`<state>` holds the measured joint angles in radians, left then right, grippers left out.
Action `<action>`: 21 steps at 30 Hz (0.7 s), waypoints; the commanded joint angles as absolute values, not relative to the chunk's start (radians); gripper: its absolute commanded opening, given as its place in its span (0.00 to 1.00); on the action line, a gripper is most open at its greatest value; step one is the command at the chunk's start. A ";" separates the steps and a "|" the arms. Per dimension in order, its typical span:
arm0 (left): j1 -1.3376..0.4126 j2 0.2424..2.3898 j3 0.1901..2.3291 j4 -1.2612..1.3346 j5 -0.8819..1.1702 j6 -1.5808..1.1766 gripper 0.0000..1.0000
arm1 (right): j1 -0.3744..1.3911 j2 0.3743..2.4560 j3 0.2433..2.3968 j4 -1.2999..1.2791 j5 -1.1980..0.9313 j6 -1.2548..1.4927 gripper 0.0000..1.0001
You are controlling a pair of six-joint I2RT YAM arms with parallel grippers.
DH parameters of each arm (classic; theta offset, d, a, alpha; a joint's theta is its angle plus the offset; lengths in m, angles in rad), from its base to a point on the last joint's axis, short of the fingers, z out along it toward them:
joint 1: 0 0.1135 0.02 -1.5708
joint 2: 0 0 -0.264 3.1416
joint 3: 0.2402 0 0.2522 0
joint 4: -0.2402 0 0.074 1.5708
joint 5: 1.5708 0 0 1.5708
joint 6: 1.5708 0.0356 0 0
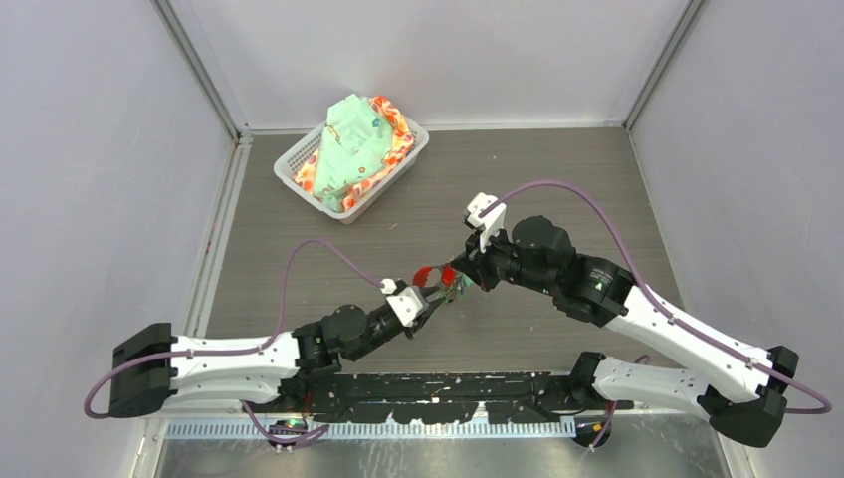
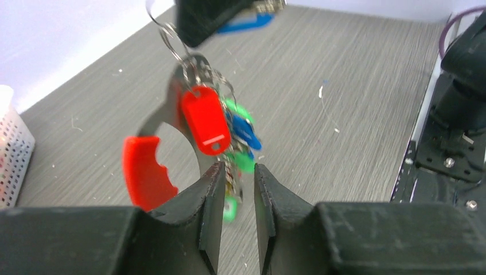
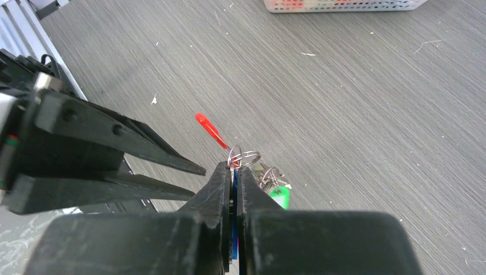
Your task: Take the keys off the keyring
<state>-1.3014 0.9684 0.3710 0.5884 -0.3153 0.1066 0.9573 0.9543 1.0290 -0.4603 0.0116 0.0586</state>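
keys (image 2: 207,120): bunch hung under keyring (image 3: 245,156). right gripper (image 3: 234,172) clamped blue tag (image 2: 243,24) beside keyring. left gripper (image 2: 238,172) below keyring, fingers narrowly apart.

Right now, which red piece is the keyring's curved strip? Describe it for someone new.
Mid-table, the left claw and right claw meet at the keys. In the left wrist view, the red curved strip hangs at the bunch's left edge. Unlike the oblong red tag beside it, it is a C-shaped arc with a notched inner edge.
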 commanded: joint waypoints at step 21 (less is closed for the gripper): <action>-1.303 0.913 0.322 0.803 -0.335 0.077 0.28 | 0.965 1.059 1.146 -0.536 -0.229 0.080 0.01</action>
<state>-1.3014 0.9092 0.3275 0.7017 -0.3397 0.0608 0.9611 1.0492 1.0679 -0.5678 -0.1635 0.0620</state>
